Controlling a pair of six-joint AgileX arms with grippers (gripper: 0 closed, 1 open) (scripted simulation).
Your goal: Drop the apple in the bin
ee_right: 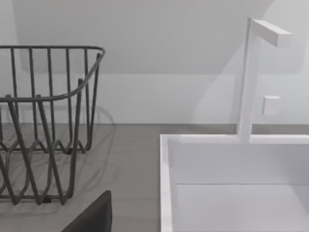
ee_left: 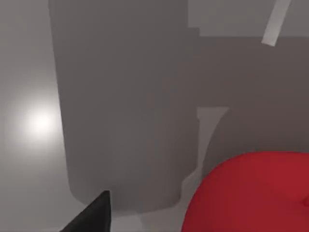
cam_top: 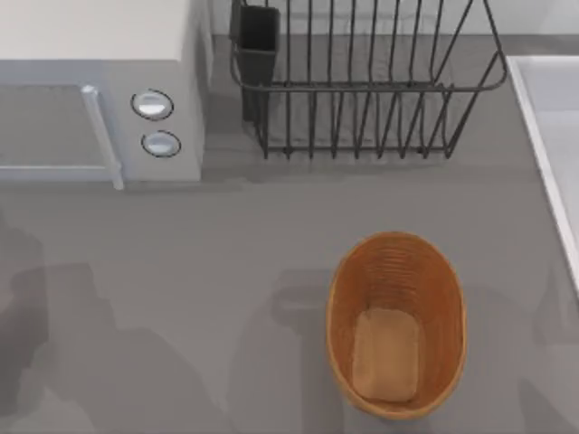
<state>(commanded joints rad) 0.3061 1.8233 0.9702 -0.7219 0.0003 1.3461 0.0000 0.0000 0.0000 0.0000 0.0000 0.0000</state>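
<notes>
Close up, apple (ee_left: pixel 251 193) just beside left pincer's dark fingertip (ee_left: pixel 94 215)

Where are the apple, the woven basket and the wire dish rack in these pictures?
apple (ee_left: pixel 251 193): left wrist view, on its red skin.
woven basket (cam_top: pixel 342 307): top view, on its ribbed left wall.
wire dish rack (cam_top: pixel 362 88): top view, on its front rail.

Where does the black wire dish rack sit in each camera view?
Top view: the dish rack stands at the far edge, right of centre, beyond the bin.
Right wrist view: the dish rack stands on the grey table next to the white sink.
Left wrist view: this camera looks at the apple close up over the table.
Shared landmark: the sink beside the rack.
</notes>
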